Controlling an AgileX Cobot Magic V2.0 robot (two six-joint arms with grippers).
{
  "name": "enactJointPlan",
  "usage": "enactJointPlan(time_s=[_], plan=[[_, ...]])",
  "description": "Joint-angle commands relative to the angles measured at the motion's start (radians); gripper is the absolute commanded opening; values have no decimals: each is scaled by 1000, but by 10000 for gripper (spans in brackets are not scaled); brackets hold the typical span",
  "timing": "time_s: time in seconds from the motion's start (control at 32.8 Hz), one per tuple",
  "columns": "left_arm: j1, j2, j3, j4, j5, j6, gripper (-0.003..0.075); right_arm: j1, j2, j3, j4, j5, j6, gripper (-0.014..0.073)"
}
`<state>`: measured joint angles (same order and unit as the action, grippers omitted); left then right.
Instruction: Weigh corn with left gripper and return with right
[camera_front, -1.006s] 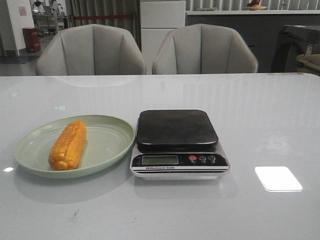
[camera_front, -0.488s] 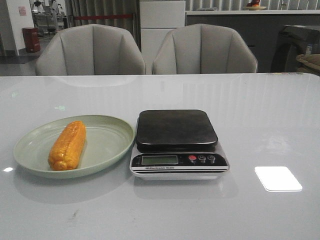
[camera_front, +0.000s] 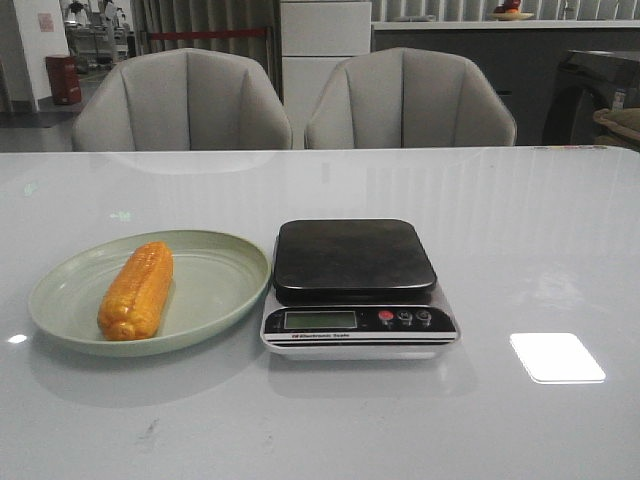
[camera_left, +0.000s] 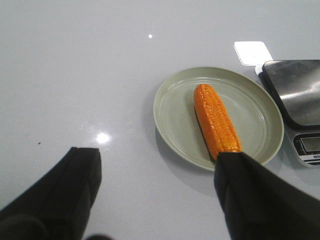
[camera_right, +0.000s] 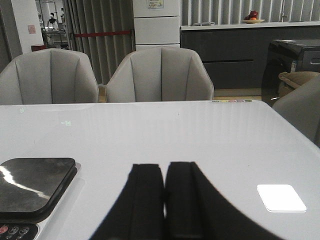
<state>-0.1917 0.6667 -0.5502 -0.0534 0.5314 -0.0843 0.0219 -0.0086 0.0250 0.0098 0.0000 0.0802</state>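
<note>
The orange-yellow corn (camera_front: 136, 289) lies on a pale green plate (camera_front: 215, 285) left of the scale (camera_front: 355, 285), whose dark platform is bare. It also shows in the left wrist view (camera_left: 216, 120) on the plate (camera_left: 175, 107). My left gripper (camera_left: 160, 157) is open and empty above the table, short of the plate, with one finger (camera_left: 255, 195) covering the cob's near end in that view. My right gripper (camera_right: 164, 170) is shut and empty, to the right of the scale (camera_right: 32, 185). Neither gripper shows in the front view.
Two grey chairs (camera_front: 180, 100) stand behind the table's far edge. A bright light reflection (camera_front: 556, 357) lies on the glossy table right of the scale. The scale's display and buttons (camera_front: 400, 318) face the front edge.
</note>
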Motion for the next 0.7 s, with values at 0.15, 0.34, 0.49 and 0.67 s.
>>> enactJointPlan(time_s=[0.15, 0.34, 0.49, 0.67], plan=[[-99, 284, -139, -41, -58, -9, 561, -4, -20, 12, -10, -81, -1, 165], [-188, 513, -239, -64, -58, -9, 604, -4, -20, 12, -10, -81, -1, 165], [-243, 680, -321, -99, -57, -11, 595, -4, -20, 12, -10, -81, -1, 165], [-268, 847, -411, -112, -57, -13, 586, -4, -20, 12, -10, -81, -1, 165]])
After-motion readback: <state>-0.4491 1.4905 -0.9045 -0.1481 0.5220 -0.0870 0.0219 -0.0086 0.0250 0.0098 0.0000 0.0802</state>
